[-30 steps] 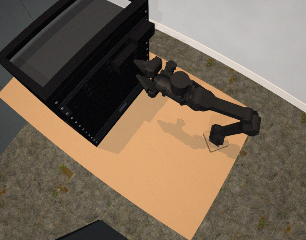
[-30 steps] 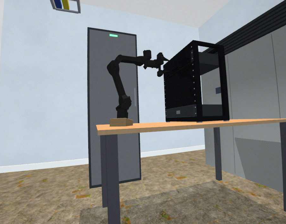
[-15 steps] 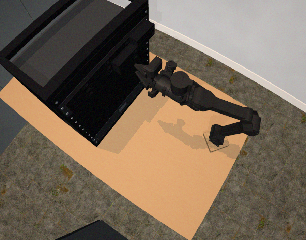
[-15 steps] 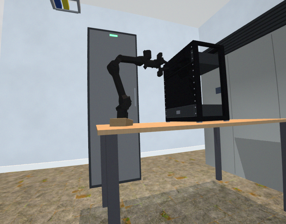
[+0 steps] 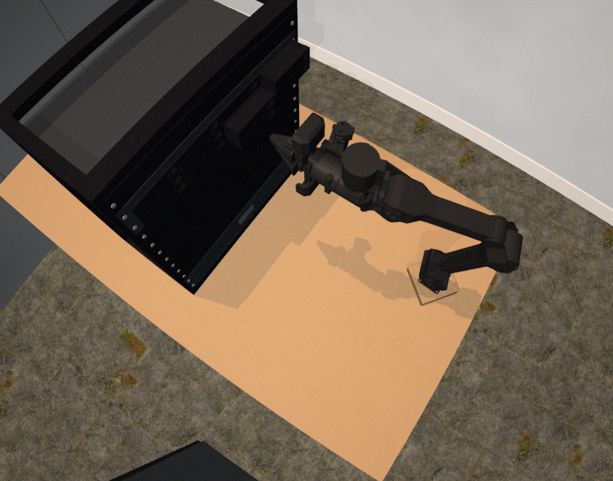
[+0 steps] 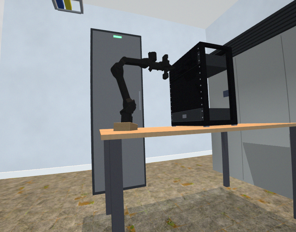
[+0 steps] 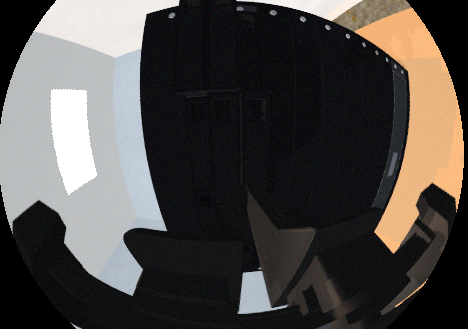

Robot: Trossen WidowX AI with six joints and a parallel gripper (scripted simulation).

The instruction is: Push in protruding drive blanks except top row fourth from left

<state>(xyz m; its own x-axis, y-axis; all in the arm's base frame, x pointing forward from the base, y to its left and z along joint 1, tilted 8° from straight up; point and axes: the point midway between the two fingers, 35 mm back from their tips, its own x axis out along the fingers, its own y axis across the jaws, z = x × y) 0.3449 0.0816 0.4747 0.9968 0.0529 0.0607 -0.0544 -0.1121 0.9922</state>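
On the orange table top (image 5: 306, 331) stands the black rack (image 5: 157, 111), open-framed, its front face turned toward the arm (image 5: 441, 212). Rack sits near the back left part of the table in the top view; exterior view shows it upright, feet flat on the surface. Arm base plate (image 5: 448, 292) lies near the table's right edge, well apart from the rack. Arm reaches high and roughly level across to the upper part of the rack front. Gripper (image 5: 280, 146) fully closed, fingers pressed together into one wedge, nothing between them. Tip points at the rack face near its right-hand post (image 5: 294, 77), at about top-row height; top view puts the tip just beside the face, but whether it touches cannot be told. Two drive blanks visibly stick out of the front in the top view: one (image 5: 247, 117) just left of the gripper tip, and one (image 5: 289, 59) further toward the post, at the rack's upper corner. Remaining blanks are lost in the dark face; their rows and state cannot be read. Wrist view: rack front (image 7: 279, 119) fills the centre, very dark, with faint outlines of protruding blanks at upper left. A small tan block (image 6: 125, 126) rests at the table's near corner in the exterior view, below the arm base.
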